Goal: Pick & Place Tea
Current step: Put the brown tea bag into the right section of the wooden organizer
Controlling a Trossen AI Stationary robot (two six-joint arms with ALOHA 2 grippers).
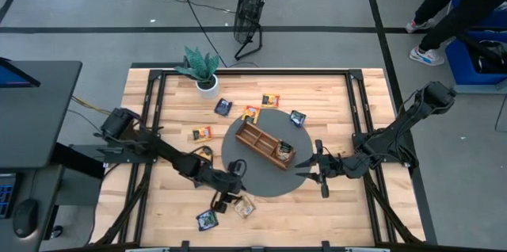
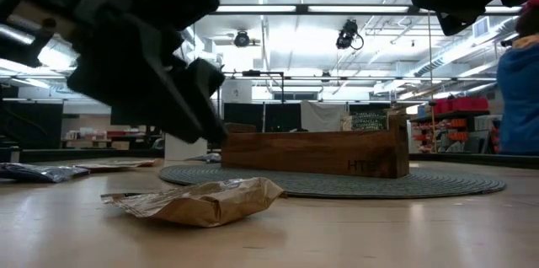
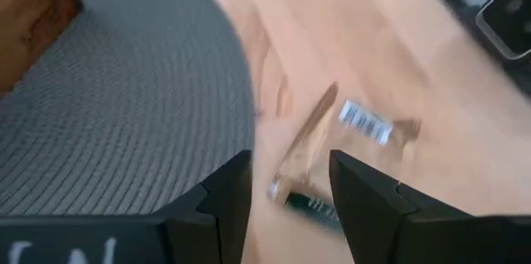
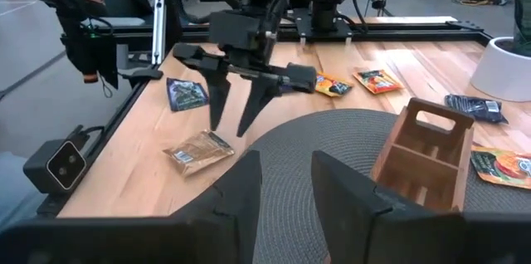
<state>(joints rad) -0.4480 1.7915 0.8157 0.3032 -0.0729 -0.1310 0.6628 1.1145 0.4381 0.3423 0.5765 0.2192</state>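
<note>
Hovering left gripper (image 4: 232, 102), fingers parted, empty, above beige tea sachet (image 1: 244, 207) at mat's (image 1: 238, 169) 7 o'clock | wooden divided tray (image 1: 265, 143) mid-mat | right gripper (image 1: 310, 166) at 4 o'clock, parted, empty

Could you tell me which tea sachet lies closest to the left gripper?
The pale beige sachet on bare wood by the mat's edge, directly below the left gripper, whose jaws are open. The dark sachet lies farther off.

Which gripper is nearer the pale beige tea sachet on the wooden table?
Left. The left gripper hovers beside the pale beige tea sachet; the right gripper waits across the mat.
</note>
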